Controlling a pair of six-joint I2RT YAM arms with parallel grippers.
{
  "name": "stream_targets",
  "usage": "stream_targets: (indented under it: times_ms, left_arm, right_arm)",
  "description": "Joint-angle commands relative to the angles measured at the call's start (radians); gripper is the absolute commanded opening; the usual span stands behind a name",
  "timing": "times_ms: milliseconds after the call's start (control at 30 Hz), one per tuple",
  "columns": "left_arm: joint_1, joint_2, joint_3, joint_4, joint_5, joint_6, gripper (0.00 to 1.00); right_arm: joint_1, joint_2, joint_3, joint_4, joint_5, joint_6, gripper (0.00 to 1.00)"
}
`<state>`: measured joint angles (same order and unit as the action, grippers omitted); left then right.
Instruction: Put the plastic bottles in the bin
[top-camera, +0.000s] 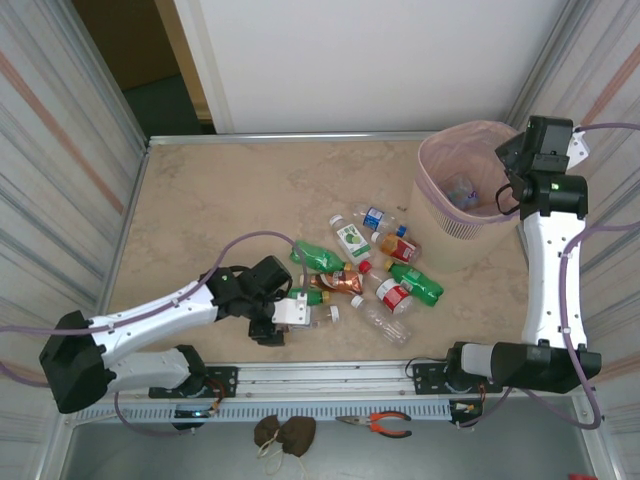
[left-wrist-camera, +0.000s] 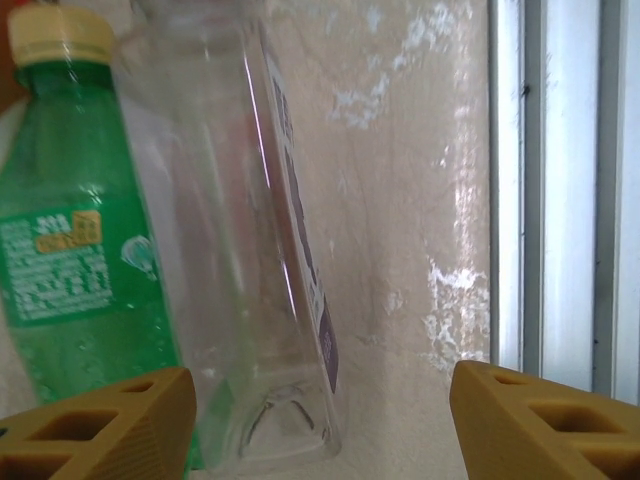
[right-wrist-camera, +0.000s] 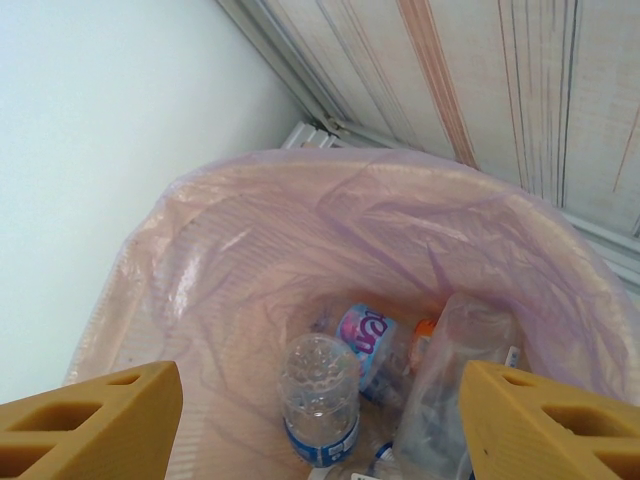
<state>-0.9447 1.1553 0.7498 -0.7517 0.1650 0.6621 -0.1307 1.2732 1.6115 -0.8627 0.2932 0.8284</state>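
Note:
Several plastic bottles lie in a heap mid-table. My left gripper is low at the heap's left end and open. In the left wrist view a clear bottle with a purple label lies between the fingers, near the left fingertip. A green bottle with a yellow cap lies beside it. The beige bin with its pink liner stands at the back right. My right gripper hangs open over its mouth, nothing between the fingers. Inside lie a blue-labelled clear bottle and others.
A metal rail runs along the near edge, seen close on the right in the left wrist view. Orange-handled pliers and a brown object lie below it. Ribbed side walls close the table in.

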Motion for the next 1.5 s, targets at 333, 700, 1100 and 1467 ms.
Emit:
stream_targets:
  times_ms: [333,700,1100,1467]
  left_arm:
    - [0.007,0.022,-0.026,0.095,-0.075,-0.037,0.73]
    - [0.015,-0.019,-0.048,0.138,-0.014,-0.053,0.73]
    - [0.015,0.108,-0.027,0.157,0.045,-0.054,0.69]
    - [0.014,0.146,-0.006,0.14,0.019,-0.047,0.47]
  right_arm:
    - [-0.01,-0.054,-0.01,0.032,-0.023,-0.02,0.7]
    - [-0.01,-0.056,-0.008,0.038,-0.035,-0.02,0.69]
    - [-0.01,-0.073,-0.028,0.042,-0.03,-0.025,0.68]
    - [-0.01,-0.093,-0.067,0.055,-0.026,-0.025,0.67]
